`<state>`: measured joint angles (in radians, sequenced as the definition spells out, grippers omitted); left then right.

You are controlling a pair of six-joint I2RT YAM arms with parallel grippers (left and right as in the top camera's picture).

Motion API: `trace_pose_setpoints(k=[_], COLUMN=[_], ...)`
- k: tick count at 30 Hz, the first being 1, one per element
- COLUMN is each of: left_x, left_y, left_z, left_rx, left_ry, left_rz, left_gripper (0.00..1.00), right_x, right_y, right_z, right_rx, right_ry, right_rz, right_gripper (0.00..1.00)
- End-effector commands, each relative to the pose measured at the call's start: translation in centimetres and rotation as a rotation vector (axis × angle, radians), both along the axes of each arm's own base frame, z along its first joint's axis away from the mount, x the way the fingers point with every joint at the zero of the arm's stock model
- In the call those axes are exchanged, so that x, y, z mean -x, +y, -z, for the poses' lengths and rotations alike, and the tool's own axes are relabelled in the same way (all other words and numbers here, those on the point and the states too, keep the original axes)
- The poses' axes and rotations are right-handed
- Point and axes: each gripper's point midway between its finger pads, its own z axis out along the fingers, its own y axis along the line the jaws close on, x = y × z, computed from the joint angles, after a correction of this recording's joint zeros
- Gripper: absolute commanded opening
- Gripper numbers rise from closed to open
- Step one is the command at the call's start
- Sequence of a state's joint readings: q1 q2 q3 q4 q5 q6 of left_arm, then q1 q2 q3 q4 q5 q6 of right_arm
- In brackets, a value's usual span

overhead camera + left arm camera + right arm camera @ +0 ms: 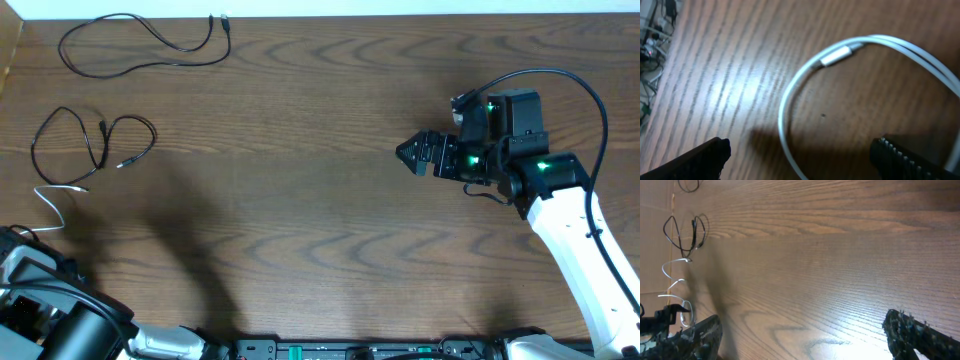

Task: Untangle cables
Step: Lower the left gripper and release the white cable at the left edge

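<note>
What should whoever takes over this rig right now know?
Left gripper: open, hovering over the thin white cable, holding nothing.
Right gripper: open, empty, off to the right.
One thin black cable lies alone at the far left corner; the second black cable loops nearer, with the white cable's end at its lower edge.
Done: first black cable separated.
Left: pull white clear of the second black.

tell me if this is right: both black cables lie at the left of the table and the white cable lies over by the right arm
No: the white cable lies at the left too, just below the lower black cable, near the left arm, not the right arm. The overhead view shows it. The upper black cable is also at the left.
</note>
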<state>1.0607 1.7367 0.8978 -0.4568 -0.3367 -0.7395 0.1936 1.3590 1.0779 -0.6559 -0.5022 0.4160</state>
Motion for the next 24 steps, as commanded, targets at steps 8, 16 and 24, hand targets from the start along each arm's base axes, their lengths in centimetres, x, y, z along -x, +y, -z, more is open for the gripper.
trace_pose_setpoints(k=[8,16,24], left_x=[0.5,-0.3,-3.5], left_y=[0.4,0.4,0.6], left_z=[1.9,2.3,2.3], left_rx=[0.049,0.061,0.085], left_ry=[-0.122,-0.163,-0.333], left_rz=[-0.105,-0.096,-0.055], left_gripper=[0.60,0.30,0.30], right_x=[-0.1,-0.2,-0.2], right_y=[-0.1,0.0,0.0], right_z=[-0.5,-0.6,-0.6], right_rx=[0.002,0.000,0.000], right_ry=[-0.021,-0.029,-0.028], right_rz=[-0.008,-0.008,-0.008], right_gripper=[0.99,0.99,0.99])
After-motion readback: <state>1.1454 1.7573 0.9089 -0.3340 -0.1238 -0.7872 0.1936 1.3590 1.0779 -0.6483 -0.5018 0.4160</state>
